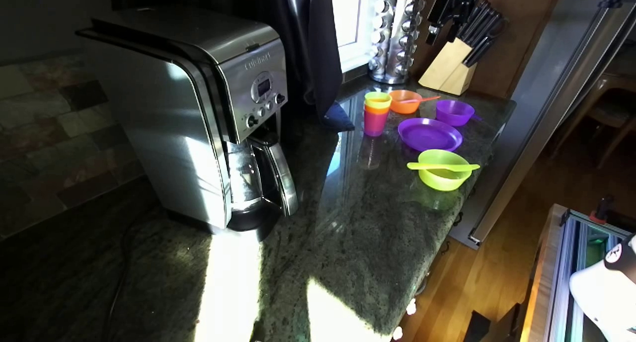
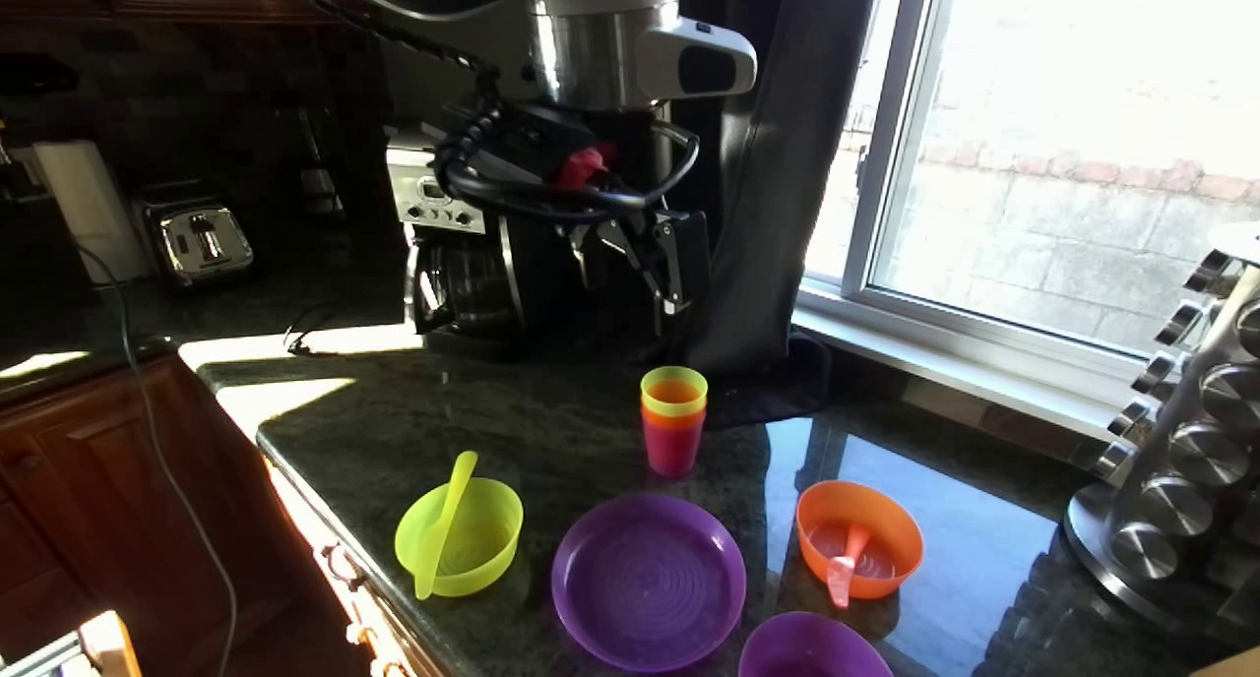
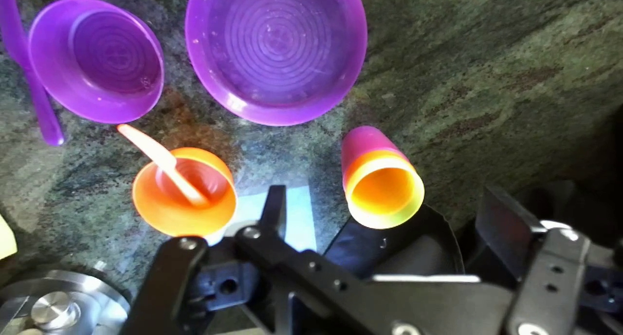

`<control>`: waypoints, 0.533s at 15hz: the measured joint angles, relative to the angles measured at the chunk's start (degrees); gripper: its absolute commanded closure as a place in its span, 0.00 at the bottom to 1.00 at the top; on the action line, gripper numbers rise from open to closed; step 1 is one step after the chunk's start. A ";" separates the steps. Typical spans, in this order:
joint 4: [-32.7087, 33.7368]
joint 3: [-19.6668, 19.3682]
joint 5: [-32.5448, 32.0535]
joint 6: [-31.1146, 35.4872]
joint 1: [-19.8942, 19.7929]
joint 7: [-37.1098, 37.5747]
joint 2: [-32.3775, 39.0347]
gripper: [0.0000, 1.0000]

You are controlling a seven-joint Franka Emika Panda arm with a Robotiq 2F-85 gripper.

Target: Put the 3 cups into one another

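The three cups stand upright as one stack on the dark counter in both exterior views. The lime green cup (image 2: 673, 408) is on top, inside the orange cup (image 2: 673, 422). The orange cup sits inside the purple cup (image 2: 673, 449), which looks pinkish and rests on the counter. The stack also shows in the wrist view, with the lime green rim nearest the camera. My gripper (image 2: 630, 293) is above the stack and apart from it. Its fingers are wide open in the wrist view (image 3: 384, 198), with nothing between them. The cups' lower parts inside the stack are hidden.
A purple plate (image 2: 650, 584), an orange bowl (image 2: 822, 495), a lime bowl (image 2: 492, 520) and a purple bowl (image 2: 812, 652) lie near the stack. A coffee maker (image 1: 164, 118), a dark curtain (image 1: 305, 58), a spice rack (image 1: 392, 39) and a knife block (image 1: 447, 68) stand around.
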 measured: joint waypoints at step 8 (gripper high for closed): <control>-3.51 -0.36 -2.55 3.10 -1.06 0.61 -4.87 0.00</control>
